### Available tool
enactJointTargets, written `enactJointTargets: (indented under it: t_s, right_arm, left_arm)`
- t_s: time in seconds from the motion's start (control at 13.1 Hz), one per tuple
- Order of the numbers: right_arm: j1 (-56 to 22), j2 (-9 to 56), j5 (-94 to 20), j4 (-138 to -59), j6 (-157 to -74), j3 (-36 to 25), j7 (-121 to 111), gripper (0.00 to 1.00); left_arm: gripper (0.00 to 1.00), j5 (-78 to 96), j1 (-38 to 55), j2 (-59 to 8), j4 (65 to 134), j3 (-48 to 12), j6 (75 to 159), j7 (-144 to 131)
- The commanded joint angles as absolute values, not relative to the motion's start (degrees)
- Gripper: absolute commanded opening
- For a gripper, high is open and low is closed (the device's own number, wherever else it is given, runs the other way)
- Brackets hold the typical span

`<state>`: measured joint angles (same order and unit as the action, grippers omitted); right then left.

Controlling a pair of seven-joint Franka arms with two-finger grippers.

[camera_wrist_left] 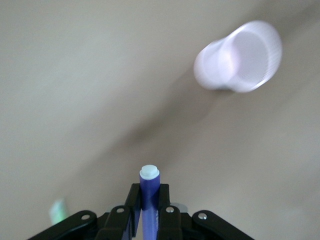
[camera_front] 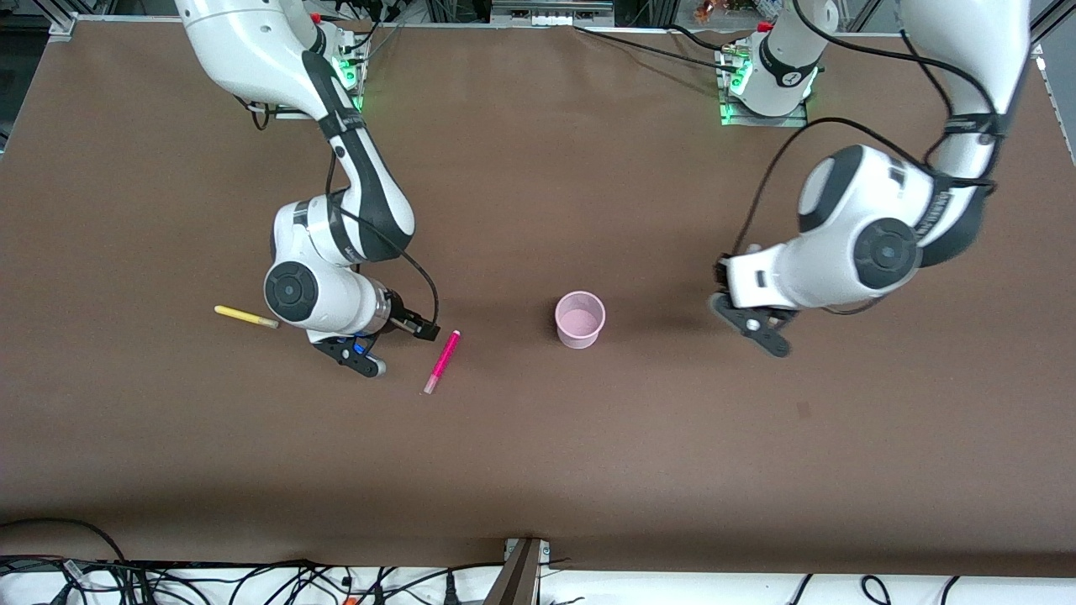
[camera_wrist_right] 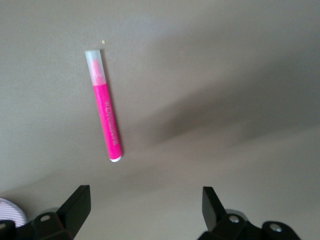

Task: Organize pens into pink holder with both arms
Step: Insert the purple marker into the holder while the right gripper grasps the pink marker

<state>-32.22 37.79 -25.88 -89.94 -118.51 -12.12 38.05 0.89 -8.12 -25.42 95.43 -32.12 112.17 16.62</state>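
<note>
While left fingers pinching blue pen near pink holder, right fingers spread above magenta pen.

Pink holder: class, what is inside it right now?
The pink holder looks empty; only its pale bottom shows, no pen. Its wall hides part of the inner side nearest the front camera.

pink holder upright mid-table, magenta pen and yellow pen lying flat
</note>
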Motion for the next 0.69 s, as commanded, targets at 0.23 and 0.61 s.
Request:
enactJointTargets:
  t_s: [0.23, 0.61]
  right_arm:
    - [-32.69, 44.73, -33.92, -85.43, -124.26, -11.78, 39.02, 0.95]
    - [-33.84, 46.76, -36.47, -85.52, -127.09, -11.43, 39.29, 0.87]
  left_arm:
    - [0.0, 2.55, -7.12, -35.22, 94.22, -41.91, 139.16, 24.67]
    - [0.0, 2.64, -6.07, -42.19, 95.18, -47.9, 153.8, 30.49]
